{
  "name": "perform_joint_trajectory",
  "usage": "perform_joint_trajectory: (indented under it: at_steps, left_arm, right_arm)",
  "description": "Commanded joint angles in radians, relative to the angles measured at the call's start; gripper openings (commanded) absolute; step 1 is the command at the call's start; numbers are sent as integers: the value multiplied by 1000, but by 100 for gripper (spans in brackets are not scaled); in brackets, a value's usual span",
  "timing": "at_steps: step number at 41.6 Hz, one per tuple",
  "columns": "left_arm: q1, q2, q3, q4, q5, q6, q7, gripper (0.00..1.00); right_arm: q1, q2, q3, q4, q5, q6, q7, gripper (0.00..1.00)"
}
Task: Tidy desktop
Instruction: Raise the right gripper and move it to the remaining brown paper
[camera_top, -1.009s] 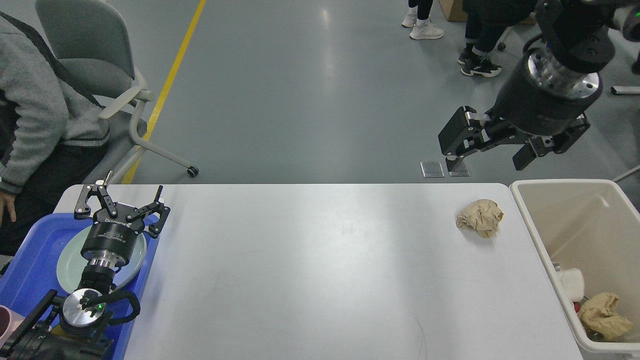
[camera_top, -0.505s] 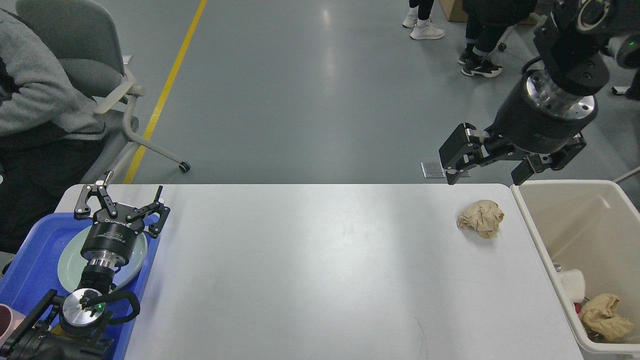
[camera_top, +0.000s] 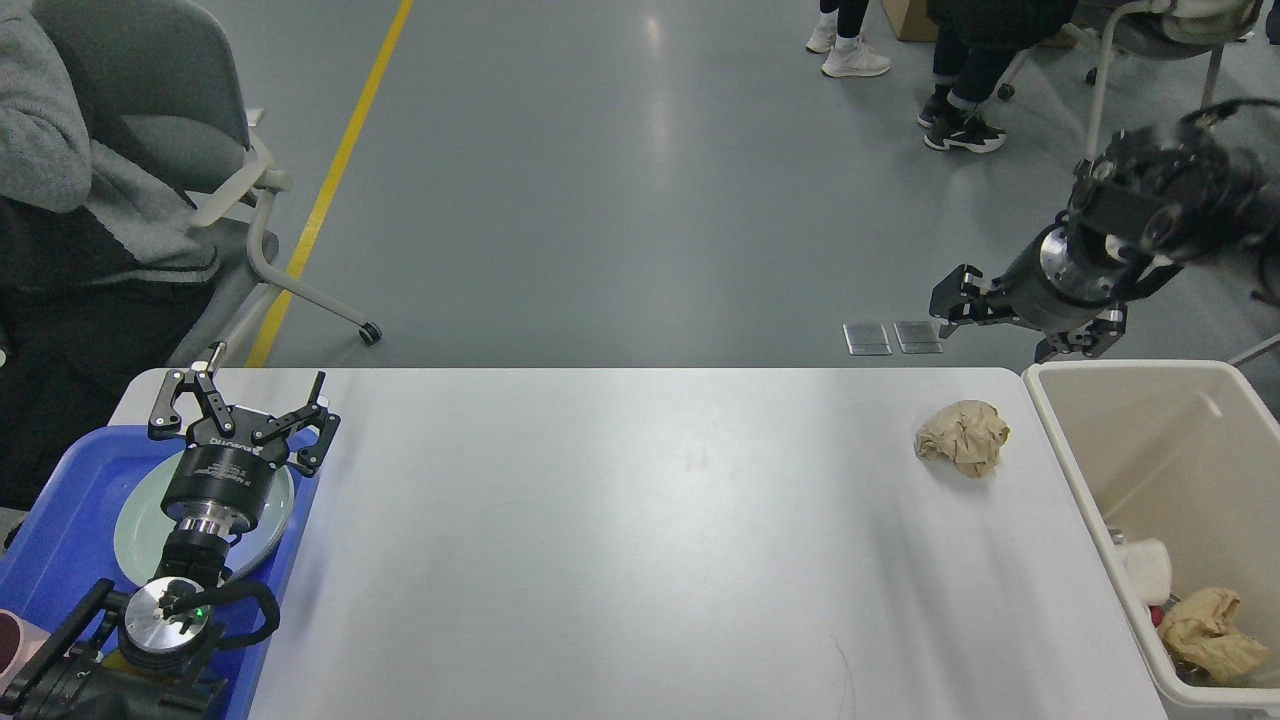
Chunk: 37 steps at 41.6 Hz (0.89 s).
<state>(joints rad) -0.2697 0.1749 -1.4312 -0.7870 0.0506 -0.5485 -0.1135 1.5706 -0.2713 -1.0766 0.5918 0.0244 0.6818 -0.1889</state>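
White desktop (camera_top: 620, 530) across the middle, blue tray (camera_top: 60, 520) at its left end, cream bin (camera_top: 1120, 440) at its right. Crumpled paper ball (camera_top: 962, 436) near the bin. Left gripper (camera_top: 245, 395) spread wide over the tray's plate (camera_top: 135, 525), empty. Right gripper (camera_top: 1010, 325) beyond the far edge, fingers apart, empty.

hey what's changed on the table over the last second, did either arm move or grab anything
The right gripper moved: it pulled back from the camera toward the table's far right edge, beside the bin, open and empty. Nothing was grabbed or released. The paper ball stayed on the desktop, and the left gripper stayed open over the blue tray.
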Motion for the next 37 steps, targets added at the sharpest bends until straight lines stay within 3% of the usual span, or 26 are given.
perform_joint_trajectory:
  at_steps: [1,6,14,22,28,37]
  left_arm:
    - [1,0,0,0,0,-1,0,96]
    - [0,0,0,0,0,-1,0,96]
    - [1,0,0,0,0,-1,0,96]
    - [0,0,0,0,0,-1,0,96]
    - [0,0,0,0,0,-1,0,96]
    - [0,0,0,0,0,1,0,96]
  right_arm:
    - [-297,49,110,-295,0,-63,0,100]
    - [-475,96,147,-457,8,-201,0,100]
    - [-575,106,165,-471,9,-412,3,100]
    - [-607,106,217,-471,11,-455,12,100]
    - [-607,106,297,-474,11,-455,58,100]
    - [-649,130,325,-474,9,-511,60,100]
